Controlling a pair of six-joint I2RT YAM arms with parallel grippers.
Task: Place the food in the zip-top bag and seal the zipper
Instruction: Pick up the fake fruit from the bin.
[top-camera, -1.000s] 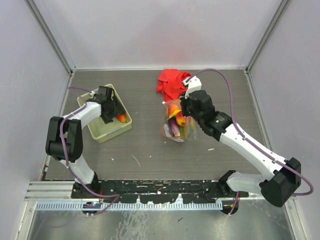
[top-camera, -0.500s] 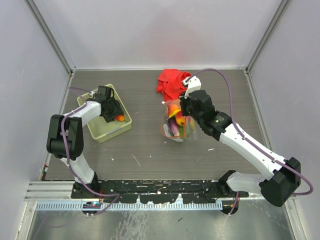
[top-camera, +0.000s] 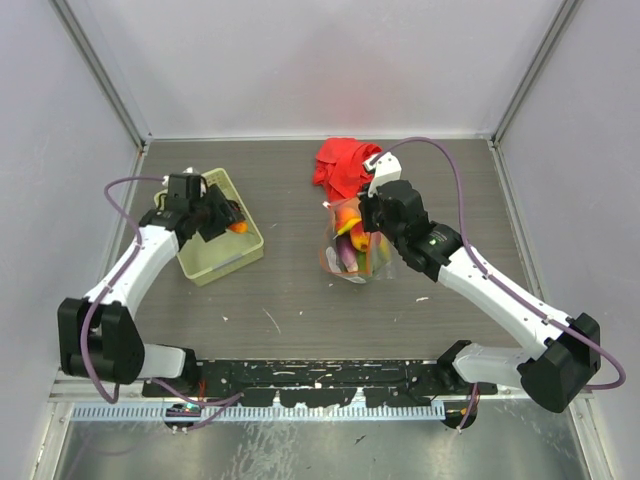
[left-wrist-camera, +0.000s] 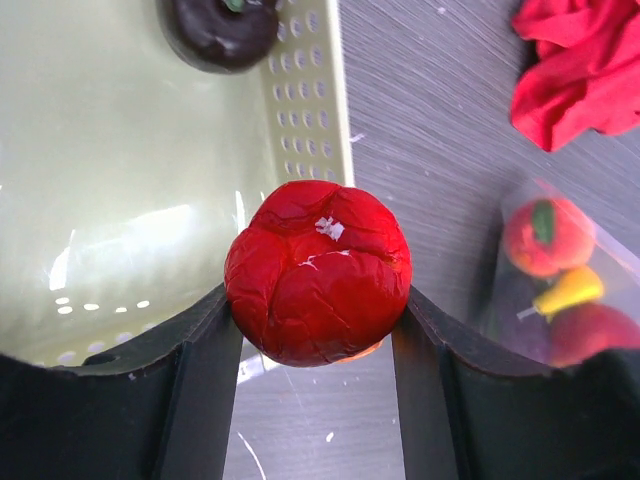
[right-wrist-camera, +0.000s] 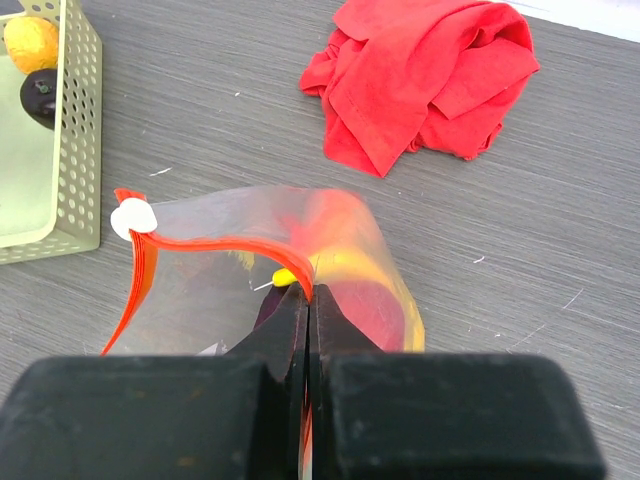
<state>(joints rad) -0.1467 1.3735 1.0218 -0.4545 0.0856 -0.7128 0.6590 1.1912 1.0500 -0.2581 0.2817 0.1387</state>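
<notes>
A red toy fruit (left-wrist-camera: 318, 272) sits clamped between the fingers of my left gripper (left-wrist-camera: 315, 305), above the right rim of the pale green basket (left-wrist-camera: 312, 120). In the top view that gripper (top-camera: 222, 214) hovers over the basket's right side. The clear zip-top bag (top-camera: 350, 252) stands at mid table with several pieces of food inside, among them a red-orange one (left-wrist-camera: 545, 235) and a yellow one (left-wrist-camera: 570, 290). My right gripper (right-wrist-camera: 310, 300) is shut on the bag's red-orange zipper (right-wrist-camera: 225, 243), holding the mouth up.
In the basket lie a dark purple piece (left-wrist-camera: 222, 30) and an orange piece (right-wrist-camera: 30, 40). A crumpled red cloth (top-camera: 345, 165) lies just behind the bag. Grey walls enclose the table on three sides.
My left gripper closed on the red fruit and lifted it out of the basket, the arm swinging up and back. The right arm and the bag have stayed still.
</notes>
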